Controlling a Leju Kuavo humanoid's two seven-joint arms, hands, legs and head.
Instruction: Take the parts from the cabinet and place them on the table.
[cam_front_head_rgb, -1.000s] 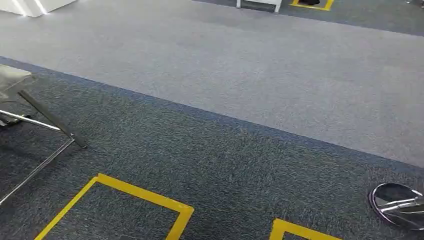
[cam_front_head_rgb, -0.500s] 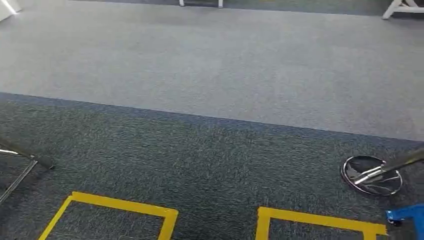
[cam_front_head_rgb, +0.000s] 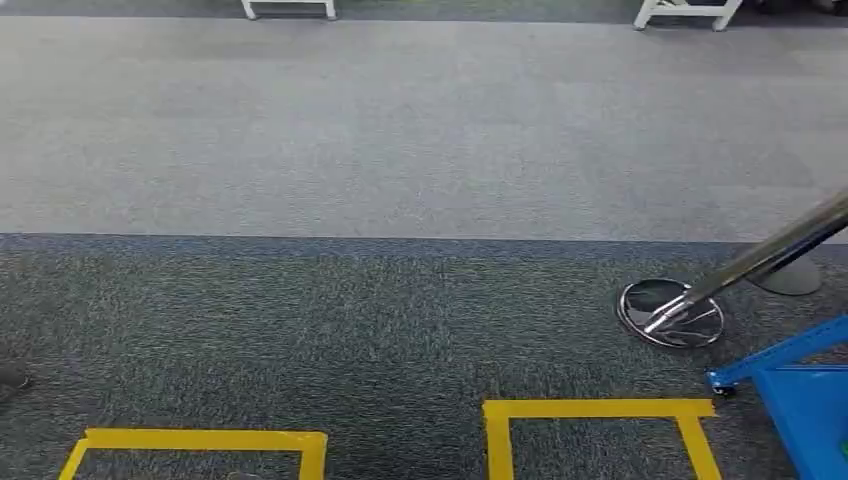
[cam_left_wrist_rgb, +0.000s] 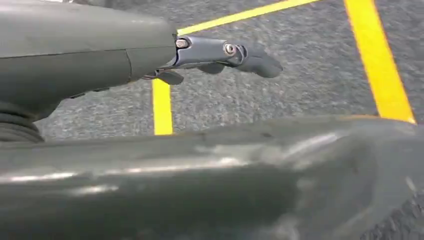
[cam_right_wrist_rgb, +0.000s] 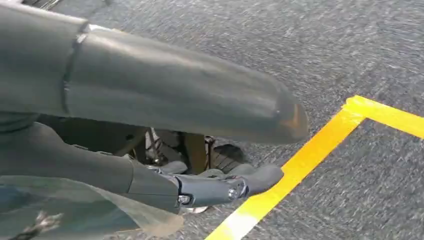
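Observation:
My left hand (cam_left_wrist_rgb: 220, 52) hangs over dark carpet with its fingers stretched out and nothing in them. My right hand (cam_right_wrist_rgb: 210, 187) also hangs low over the carpet. A clear plastic bag (cam_right_wrist_rgb: 90, 212) with something dark inside hangs with the right hand, close under its fingers, and the grip itself is hidden. The corner of a blue metal frame (cam_front_head_rgb: 800, 390), perhaps the cabinet, enters the head view at the lower right.
A chrome post (cam_front_head_rgb: 770, 255) leans from a round mirrored base (cam_front_head_rgb: 670, 312) just left of the blue frame. Two yellow tape squares (cam_front_head_rgb: 600, 408) (cam_front_head_rgb: 200, 440) mark the dark carpet near me. Light grey carpet stretches ahead to white furniture legs (cam_front_head_rgb: 288, 8) far off.
The whole picture has shifted left, so the camera has turned right. The chair legs at the left have slid out of sight, and the chrome base has moved further in and the blue frame has come in.

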